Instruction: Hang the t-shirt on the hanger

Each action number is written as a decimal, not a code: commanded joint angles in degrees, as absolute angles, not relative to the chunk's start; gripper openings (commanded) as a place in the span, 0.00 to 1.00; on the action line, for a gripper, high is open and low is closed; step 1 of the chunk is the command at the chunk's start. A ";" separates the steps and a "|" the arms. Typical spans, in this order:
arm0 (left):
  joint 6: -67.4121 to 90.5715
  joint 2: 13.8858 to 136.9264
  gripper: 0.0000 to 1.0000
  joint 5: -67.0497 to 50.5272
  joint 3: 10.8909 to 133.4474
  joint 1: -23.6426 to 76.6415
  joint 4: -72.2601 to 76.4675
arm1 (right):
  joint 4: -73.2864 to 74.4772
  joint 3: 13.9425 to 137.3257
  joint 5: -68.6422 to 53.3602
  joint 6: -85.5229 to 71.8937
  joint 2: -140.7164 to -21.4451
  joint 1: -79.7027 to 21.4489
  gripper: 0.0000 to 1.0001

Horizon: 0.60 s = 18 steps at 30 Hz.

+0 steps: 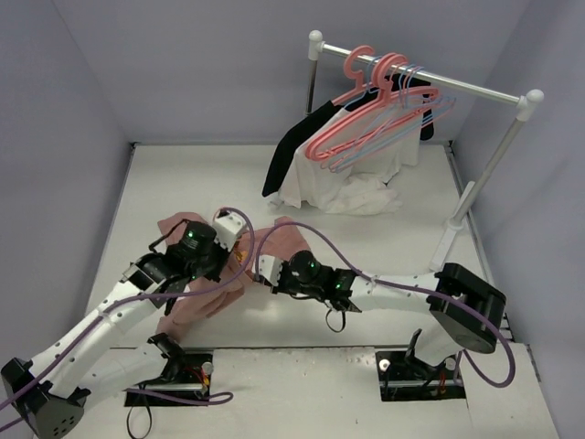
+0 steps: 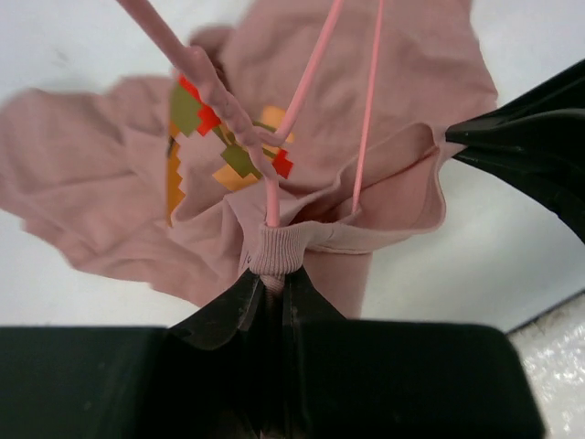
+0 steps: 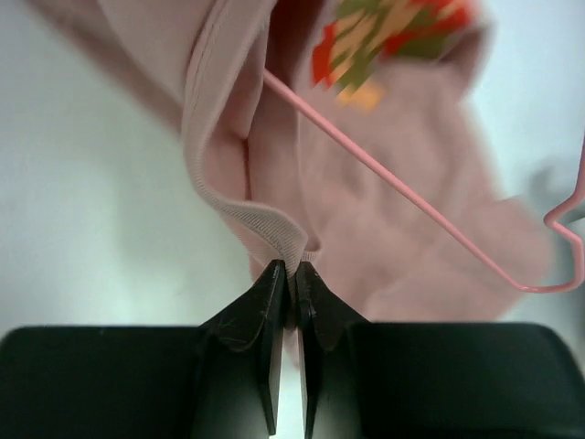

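Observation:
The dusty pink t-shirt (image 1: 196, 302) lies crumpled on the white table between the two arms. Both grippers pinch its ribbed neckband. My left gripper (image 2: 272, 273) is shut on a bunched fold of the neckband (image 2: 274, 249). My right gripper (image 3: 294, 267) is shut on the neckband's edge (image 3: 274, 229) and shows as a black shape (image 2: 535, 146) in the left wrist view. The thin pale-pink hanger (image 3: 411, 206) lies across the shirt, its rods (image 2: 311, 73) running into the stretched neck opening. A red, green and orange patch (image 2: 228, 137) shows on the cloth.
A clothes rail (image 1: 430, 80) stands at the back right on white posts (image 1: 466, 197). It carries coral and lilac hangers (image 1: 370, 114), a white garment (image 1: 361, 187) drooping onto the table and a black garment (image 1: 288, 160).

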<state>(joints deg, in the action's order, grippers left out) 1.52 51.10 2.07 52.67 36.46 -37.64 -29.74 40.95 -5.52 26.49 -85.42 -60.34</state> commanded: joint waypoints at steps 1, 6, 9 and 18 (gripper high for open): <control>8.20 47.47 0.00 2.34 50.52 40.10 -30.94 | -35.39 38.44 -2.06 16.94 -84.90 -62.95 0.09; 12.12 44.13 0.00 2.73 46.86 43.15 -30.94 | -35.33 35.16 2.69 5.14 -81.68 -64.16 0.27; 12.59 43.80 0.00 2.98 46.44 43.67 -30.54 | -35.00 34.79 7.59 -3.98 -76.90 -64.34 0.45; 11.87 44.99 0.00 1.62 46.93 44.08 -30.50 | -34.45 37.40 19.63 -27.63 -73.88 -64.46 0.57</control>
<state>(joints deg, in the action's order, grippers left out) 10.95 45.04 2.29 45.93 43.49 -35.06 -31.08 34.78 11.61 -14.69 -74.46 -64.01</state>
